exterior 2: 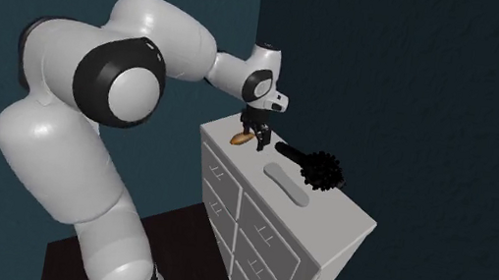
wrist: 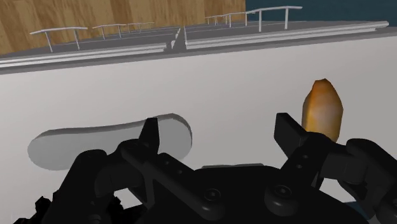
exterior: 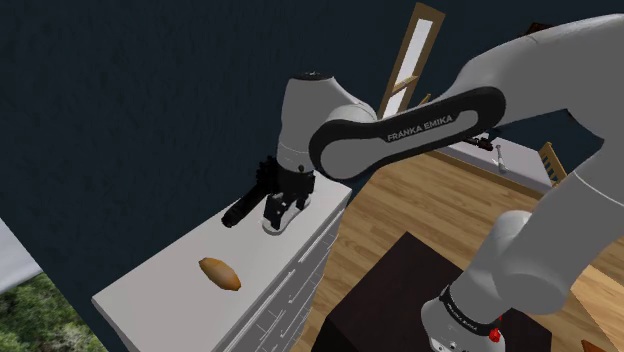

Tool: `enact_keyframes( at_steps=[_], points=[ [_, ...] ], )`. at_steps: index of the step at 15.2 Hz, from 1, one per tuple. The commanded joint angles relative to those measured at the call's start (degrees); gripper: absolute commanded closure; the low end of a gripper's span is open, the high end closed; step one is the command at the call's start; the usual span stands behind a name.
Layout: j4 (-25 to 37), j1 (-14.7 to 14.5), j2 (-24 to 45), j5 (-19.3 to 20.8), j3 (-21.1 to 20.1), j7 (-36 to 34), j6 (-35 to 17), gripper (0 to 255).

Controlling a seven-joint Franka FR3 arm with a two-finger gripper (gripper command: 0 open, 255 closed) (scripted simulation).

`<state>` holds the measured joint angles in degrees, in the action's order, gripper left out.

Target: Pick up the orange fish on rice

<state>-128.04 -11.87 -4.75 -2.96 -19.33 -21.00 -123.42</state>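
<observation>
1. Fingers (wrist: pixel 289 135) stand wide apart with nothing between them, and the hand sits low over the white dresser (wrist: pixel 242 83).
2. The orange fish (wrist: pixel 322 108) lies on the dresser top just ahead of the hand. It is outside the gap, past one finger, on the side away from a grey oblong thing (wrist: pixel 70 145). In the shoulder view it lies left of the hand and nearer.
3. Step in hand, as I judge it: lining up, with nothing gripped yet. The next move calls for a sideways shift to put the gap over the fish. A turn of the wrist may be needed to span its narrow width, then down and close.
4. Bare top surrounds the fish, so there is room to come down. The drawer-front edge runs fairly close, and a nudge could push the fish off.
5. A black brush (exterior 2: pixel 321 170) and the oblong thing lie beyond the hand, away from the fish and out of the path.
</observation>
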Motion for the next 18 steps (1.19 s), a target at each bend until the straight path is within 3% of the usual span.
enact_keyframes(
  at_steps=[1,14,18],
  points=[
    [2.7,-0.9,4.1,1.2,-1.3,-2.5,-1.3,0],
    [25.3,-9.9,30.7,11.7,-2.9,-13.8,-4.0,0],
    [24.6,-10.2,32.4,12.5,-2.4,-14.2,-6.4,0]
  ],
)
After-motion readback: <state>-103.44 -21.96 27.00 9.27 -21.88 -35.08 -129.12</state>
